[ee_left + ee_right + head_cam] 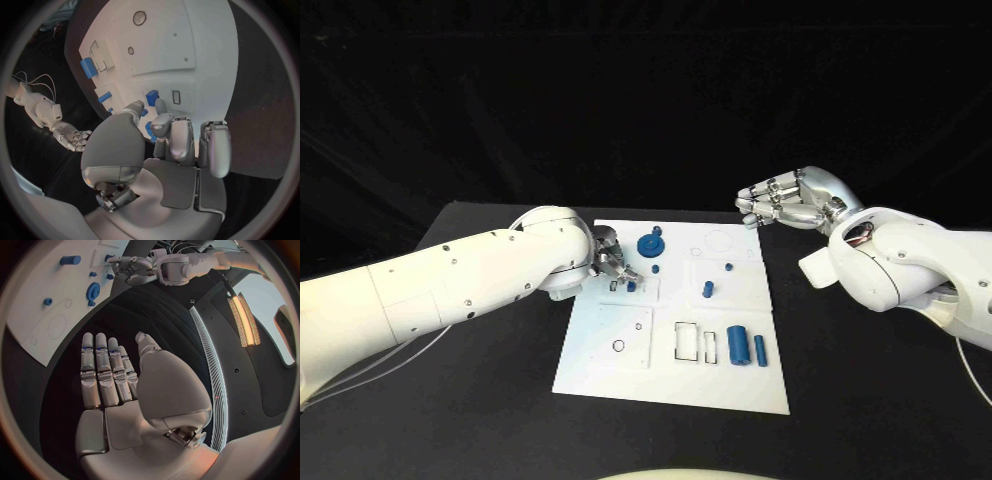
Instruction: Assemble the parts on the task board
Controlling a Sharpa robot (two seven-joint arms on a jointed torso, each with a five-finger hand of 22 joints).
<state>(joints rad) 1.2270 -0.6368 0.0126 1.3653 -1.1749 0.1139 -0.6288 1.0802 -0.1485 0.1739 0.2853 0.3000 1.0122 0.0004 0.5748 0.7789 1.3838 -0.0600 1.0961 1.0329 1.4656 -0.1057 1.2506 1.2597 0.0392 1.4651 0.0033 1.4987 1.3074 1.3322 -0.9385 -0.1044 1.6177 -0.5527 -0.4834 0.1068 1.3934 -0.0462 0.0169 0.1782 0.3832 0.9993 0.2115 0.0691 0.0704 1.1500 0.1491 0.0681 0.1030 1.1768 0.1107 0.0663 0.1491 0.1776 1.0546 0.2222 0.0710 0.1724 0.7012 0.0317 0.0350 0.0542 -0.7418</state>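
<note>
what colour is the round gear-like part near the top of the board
Blue. The round part stands out against the white task board, clearest in the head view.

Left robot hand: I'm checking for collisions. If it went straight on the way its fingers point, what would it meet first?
Probably the small blue part just ahead of the left robot hand on the task board, though depth is unclear.

White task board (668,385) flat mid-table; blue parts: round gear (651,245) near far edge, two cylinders (737,345) lying toward right edge.
</note>
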